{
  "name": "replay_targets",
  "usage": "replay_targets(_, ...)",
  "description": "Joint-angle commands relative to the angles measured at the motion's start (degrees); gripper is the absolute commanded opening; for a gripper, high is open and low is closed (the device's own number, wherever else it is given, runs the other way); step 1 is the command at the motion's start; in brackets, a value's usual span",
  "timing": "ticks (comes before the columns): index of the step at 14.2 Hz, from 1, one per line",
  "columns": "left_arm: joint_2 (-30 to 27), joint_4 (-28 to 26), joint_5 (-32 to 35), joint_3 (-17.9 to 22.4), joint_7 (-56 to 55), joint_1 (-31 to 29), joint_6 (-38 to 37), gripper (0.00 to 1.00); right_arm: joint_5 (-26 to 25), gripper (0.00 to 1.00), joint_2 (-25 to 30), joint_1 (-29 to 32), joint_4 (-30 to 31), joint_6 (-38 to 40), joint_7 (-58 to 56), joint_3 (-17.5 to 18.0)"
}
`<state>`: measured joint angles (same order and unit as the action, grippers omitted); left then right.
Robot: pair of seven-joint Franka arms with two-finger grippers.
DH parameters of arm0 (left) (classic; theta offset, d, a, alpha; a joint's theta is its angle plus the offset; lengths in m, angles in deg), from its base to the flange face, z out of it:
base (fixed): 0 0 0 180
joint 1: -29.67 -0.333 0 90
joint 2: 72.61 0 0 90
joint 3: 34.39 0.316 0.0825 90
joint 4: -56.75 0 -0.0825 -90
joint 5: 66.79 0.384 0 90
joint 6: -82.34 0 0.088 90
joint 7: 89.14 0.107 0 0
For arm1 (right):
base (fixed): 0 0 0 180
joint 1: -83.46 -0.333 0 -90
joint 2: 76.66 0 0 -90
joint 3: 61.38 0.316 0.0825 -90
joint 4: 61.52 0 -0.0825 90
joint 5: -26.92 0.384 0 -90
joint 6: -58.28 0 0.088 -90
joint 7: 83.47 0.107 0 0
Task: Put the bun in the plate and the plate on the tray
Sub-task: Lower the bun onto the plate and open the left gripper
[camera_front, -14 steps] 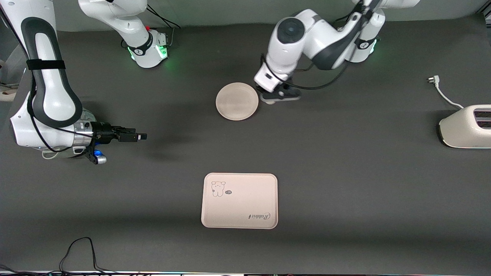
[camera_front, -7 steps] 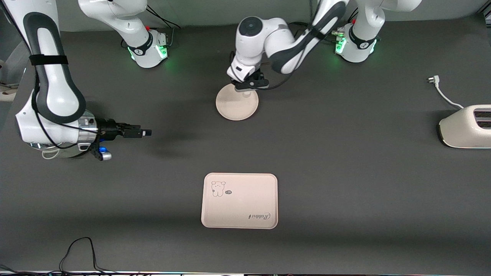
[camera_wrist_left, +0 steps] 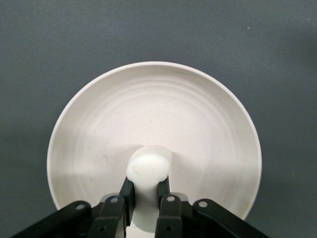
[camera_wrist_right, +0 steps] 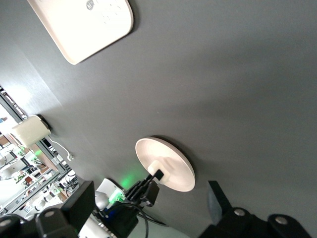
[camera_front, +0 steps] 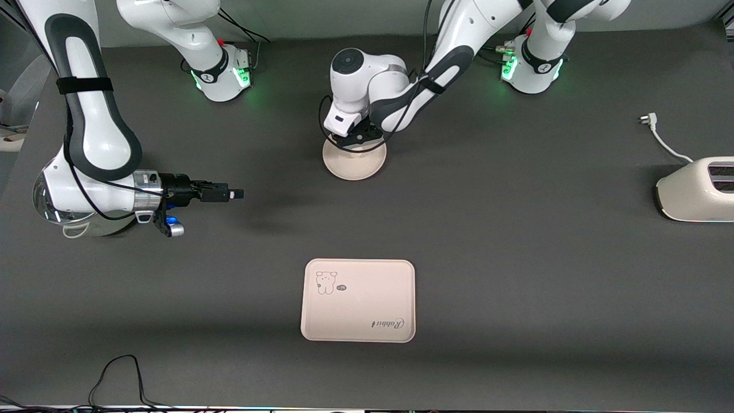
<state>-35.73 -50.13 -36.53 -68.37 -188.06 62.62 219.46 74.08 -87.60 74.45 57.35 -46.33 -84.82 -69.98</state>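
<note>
The left gripper (camera_wrist_left: 145, 194) is closed on the bun (camera_wrist_left: 148, 166) over the plate (camera_wrist_left: 208, 124); the right gripper (camera_front: 222, 194) waits over bare table, fully open and empty

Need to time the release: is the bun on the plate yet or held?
Held. The left end effector is shut on the bun over the plate; whether it touches the plate, cannot tell.

Dark table (camera_front: 516, 275) w/ plate (camera_front: 355, 166), tray (camera_front: 358, 300), toaster (camera_front: 697, 189).
</note>
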Motion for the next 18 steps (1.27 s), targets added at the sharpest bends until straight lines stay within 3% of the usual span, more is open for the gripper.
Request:
replay_targets(1,1.09,1.67,1.21,3.47,-2.50,4.05,0.17,0.45,1.35,1.00,1.00,-0.48,-1.10,-0.42,-0.94,-0.28)
replay_targets(3,1.18,1.67,1.29,3.47,-2.50,4.05,-0.09,0.60,1.27,1.00,1.88,-0.31,-2.15,-0.07,-1.11,-0.54)
replay_targets(5,1.01,1.67,2.34,3.47,-2.50,4.05,-0.71,0.99,1.27,1.00,1.10,-0.22,-4.34,-0.07,-1.11,-0.63)
replay_targets(11,-0.40,7.28,2.70,3.30,-1.45,2.91,-6.85,1.00,0.48,1.00,-2.15,0.92,-7.96,-0.07,-1.20,-0.80)
replay_targets(18,-4.35,9.40,-0.79,1.03,14.42,-4.80,-12.99,1.00,0.39,1.00,-2.68,1.54,-7.78,3.77,-1.37,-1.77)
